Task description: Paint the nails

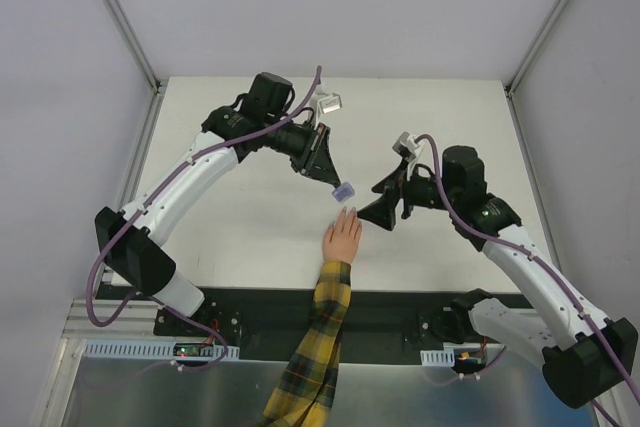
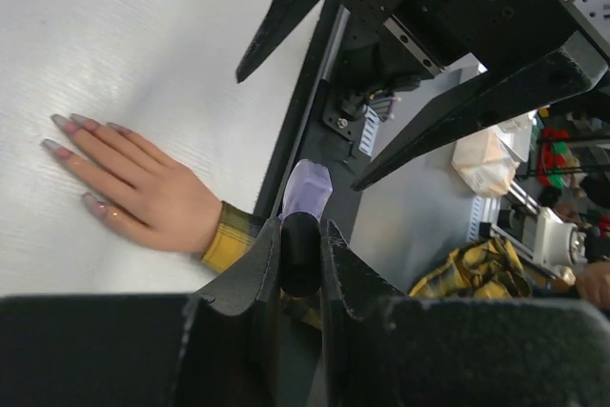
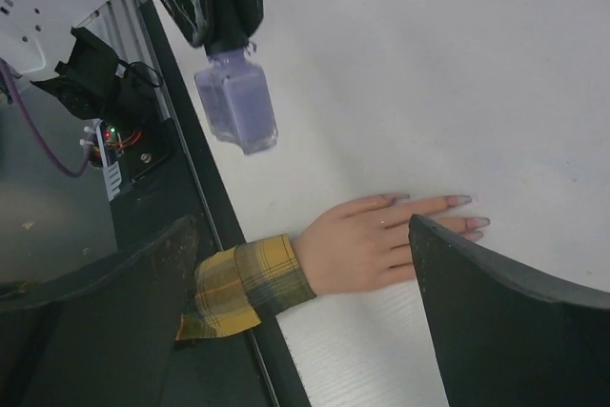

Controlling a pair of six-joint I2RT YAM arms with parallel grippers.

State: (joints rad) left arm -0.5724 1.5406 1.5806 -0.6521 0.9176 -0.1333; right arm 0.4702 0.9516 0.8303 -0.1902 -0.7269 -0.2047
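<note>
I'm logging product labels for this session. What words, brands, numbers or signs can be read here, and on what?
None can be read.
The small purple bottle with a black cap, held by the left gripper, shows no label on its visible faces.
Any marking on the small green circuit board below the left arm's base is too small to read.

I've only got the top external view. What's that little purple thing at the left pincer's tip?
Observer: A purple nail polish bottle, hanging from the left pincer, which grips its black cap.
Operator: Is the right pincer holding anything?
Observer: No, the right pincer is wide open and empty.
Operator: Nails painted yet?
Observer: The nails look greyish-mauve; wet or dry, I cannot tell.
</note>
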